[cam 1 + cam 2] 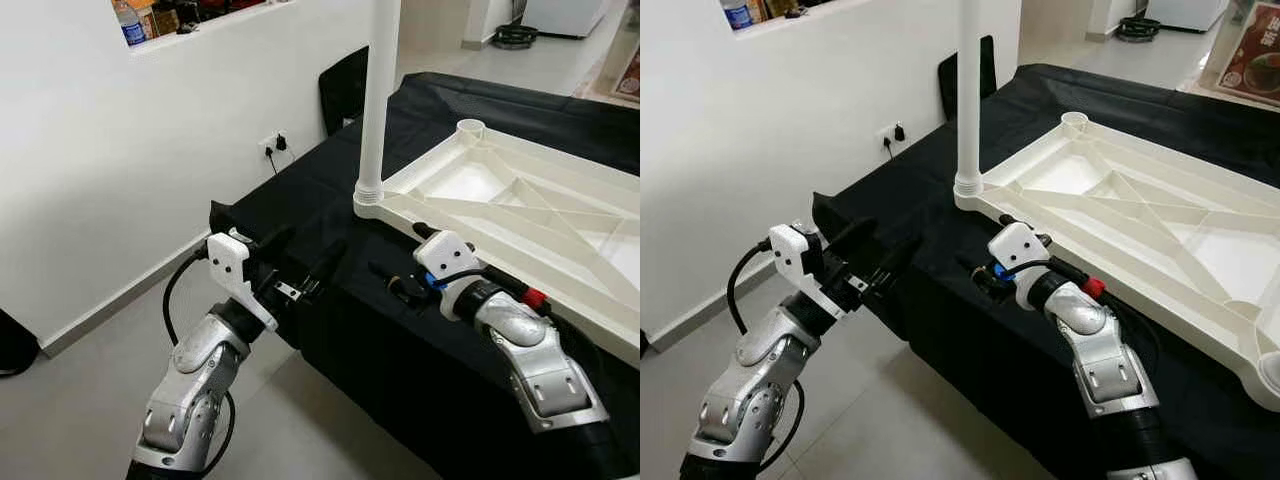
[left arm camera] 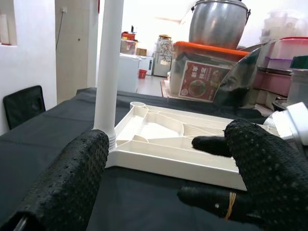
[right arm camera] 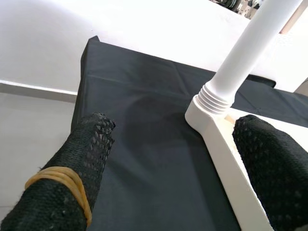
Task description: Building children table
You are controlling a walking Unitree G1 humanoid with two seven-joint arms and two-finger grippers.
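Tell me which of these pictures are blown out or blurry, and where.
Left wrist view: window backlight washes out the room behind the white leg, and the near finger is soft. Right wrist view: the wall is overexposed and both fingers blur. Eye views: evenly lit and sharp, the tabletop bright against the black cloth.

Open black cloth between white wall and upturned tabletop; room there. Upright leg screwed into near corner socket blocks that corner. Both pincers, left pincer and right pincer, sit apart, fingers spread, short of the tabletop edge.
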